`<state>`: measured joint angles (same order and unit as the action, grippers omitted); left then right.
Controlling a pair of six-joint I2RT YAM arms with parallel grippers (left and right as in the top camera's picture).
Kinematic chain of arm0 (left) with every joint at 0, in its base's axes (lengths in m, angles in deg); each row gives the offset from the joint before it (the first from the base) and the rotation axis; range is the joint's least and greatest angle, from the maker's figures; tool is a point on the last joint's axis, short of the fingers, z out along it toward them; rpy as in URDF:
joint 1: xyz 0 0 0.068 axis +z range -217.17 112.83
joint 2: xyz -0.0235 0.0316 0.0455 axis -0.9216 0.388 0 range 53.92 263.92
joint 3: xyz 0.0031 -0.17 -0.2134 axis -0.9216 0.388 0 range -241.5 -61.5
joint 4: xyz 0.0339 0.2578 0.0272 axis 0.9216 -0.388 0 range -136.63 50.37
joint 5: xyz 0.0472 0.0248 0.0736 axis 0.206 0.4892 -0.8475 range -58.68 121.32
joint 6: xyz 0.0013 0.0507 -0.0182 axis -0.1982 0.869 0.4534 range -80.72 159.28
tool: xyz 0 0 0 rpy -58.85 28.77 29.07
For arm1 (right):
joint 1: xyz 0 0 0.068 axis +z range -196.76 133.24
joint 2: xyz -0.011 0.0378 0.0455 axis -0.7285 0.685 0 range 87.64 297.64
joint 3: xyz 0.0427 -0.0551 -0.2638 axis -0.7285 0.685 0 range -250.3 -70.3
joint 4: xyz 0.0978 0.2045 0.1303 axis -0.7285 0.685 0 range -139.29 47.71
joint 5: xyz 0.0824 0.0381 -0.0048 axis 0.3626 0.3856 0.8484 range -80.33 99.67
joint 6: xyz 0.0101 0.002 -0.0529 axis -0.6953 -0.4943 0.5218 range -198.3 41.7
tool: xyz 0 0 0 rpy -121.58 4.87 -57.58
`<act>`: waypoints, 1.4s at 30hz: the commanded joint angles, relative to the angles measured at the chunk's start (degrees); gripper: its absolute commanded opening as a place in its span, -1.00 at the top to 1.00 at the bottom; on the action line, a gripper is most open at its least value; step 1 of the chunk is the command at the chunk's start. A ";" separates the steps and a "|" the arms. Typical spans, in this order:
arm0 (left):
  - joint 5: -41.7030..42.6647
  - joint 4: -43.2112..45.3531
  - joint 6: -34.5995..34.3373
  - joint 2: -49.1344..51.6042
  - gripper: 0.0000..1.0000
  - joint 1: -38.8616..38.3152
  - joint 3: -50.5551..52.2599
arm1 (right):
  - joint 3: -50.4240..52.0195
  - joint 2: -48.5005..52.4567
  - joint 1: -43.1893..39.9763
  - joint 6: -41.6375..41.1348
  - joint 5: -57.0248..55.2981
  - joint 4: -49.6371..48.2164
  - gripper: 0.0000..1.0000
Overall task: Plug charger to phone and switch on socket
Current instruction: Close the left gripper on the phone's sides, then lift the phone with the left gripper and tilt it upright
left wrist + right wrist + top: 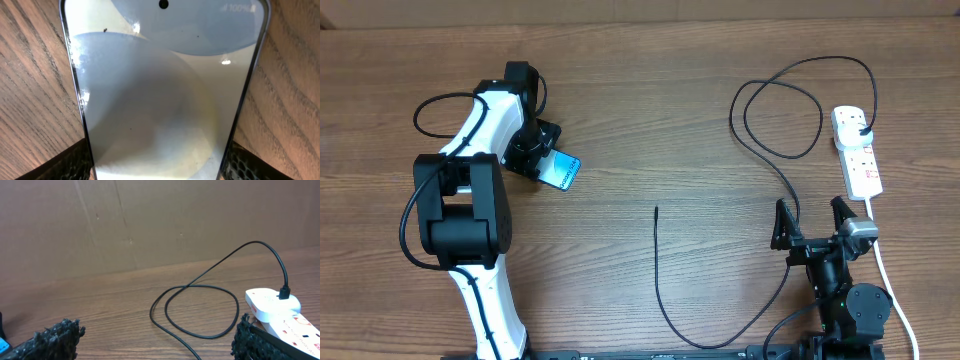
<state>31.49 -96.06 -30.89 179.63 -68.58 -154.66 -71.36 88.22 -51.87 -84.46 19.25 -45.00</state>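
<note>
The brown wooden table (650, 120) is finished matt, and a marked grain is shown across it. The slim rectangular smartphone (160, 100) is faced in smooth, glossy glass, in which pale reflections are caught, and is edged in a dark, shiny frame. The long thin black cable (656, 250) is sheathed smoothly. The white elongated power strip (860, 165) is moulded in smooth plastic. The black fingers (57, 340) of the right gripper (157, 330) are roughly pitted. The brown cardboard wall (150, 225) is matt.

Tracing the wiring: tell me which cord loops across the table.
The thin black cable, plugged into the power strip; the thick white cord runs nearly straight off the strip's near end.
</note>
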 commanded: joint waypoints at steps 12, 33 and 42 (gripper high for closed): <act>0.96 -0.94 1.92 1.73 0.92 -0.11 -0.90 | 0.59 -0.42 0.33 0.24 -0.37 -0.26 -1.00; 14.62 -7.96 4.00 0.81 0.91 -0.11 -11.52 | 0.59 -0.42 0.33 0.24 -0.37 -0.28 -1.00; 34.51 -7.76 4.35 0.81 0.92 -0.09 -12.66 | 0.59 -0.42 0.33 0.24 -0.37 -0.28 -1.00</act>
<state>53.24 -103.82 -27.90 180.51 -68.56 -165.33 -71.36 88.22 -51.85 -84.48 19.30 -45.00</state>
